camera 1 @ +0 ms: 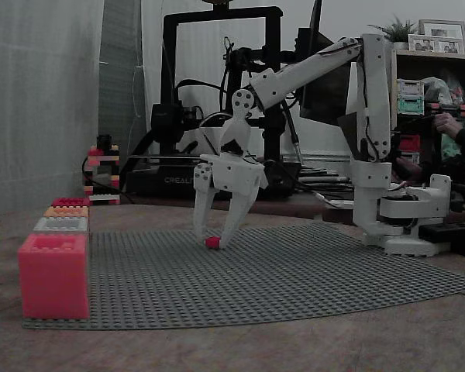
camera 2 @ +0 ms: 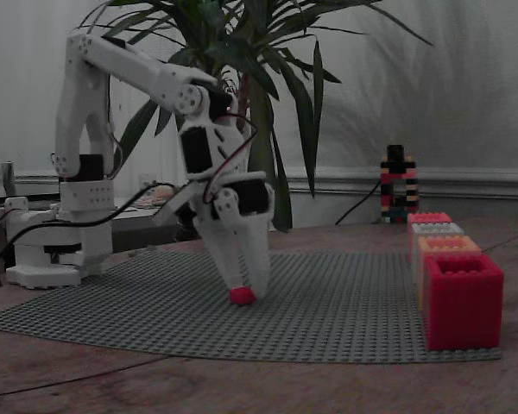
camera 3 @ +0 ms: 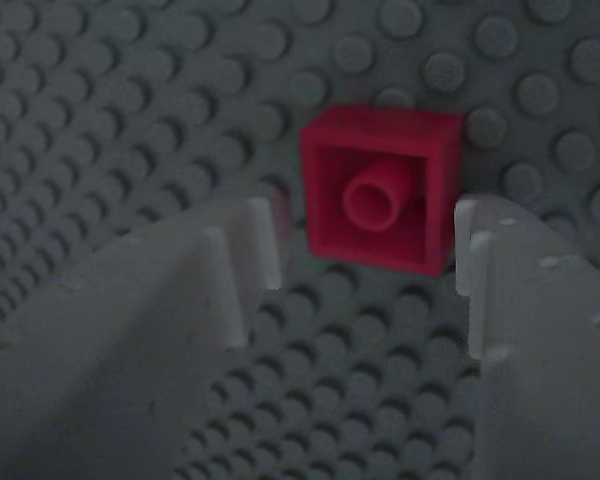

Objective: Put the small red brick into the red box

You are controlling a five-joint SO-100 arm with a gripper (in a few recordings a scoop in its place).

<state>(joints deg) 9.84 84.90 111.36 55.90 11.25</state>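
Between my two spread white fingers [camera 3: 250,260] the small red brick [camera 3: 378,190] lies hollow side up on the studded grey baseplate [camera 3: 100,120], so my pincer [camera 3: 365,245] stands released, straddling it for a squeeze.

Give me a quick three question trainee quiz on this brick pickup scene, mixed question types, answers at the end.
1. True or false: the pincer is shut on the small red brick.
2. What does the brick rest on? A) grey studded baseplate B) bare wood C) a box
3. Fill in: in the wrist view, the brick lies between the two white ____.

Key: 1 false, it is open with a fingertip on either side; 2 A; 3 fingers.
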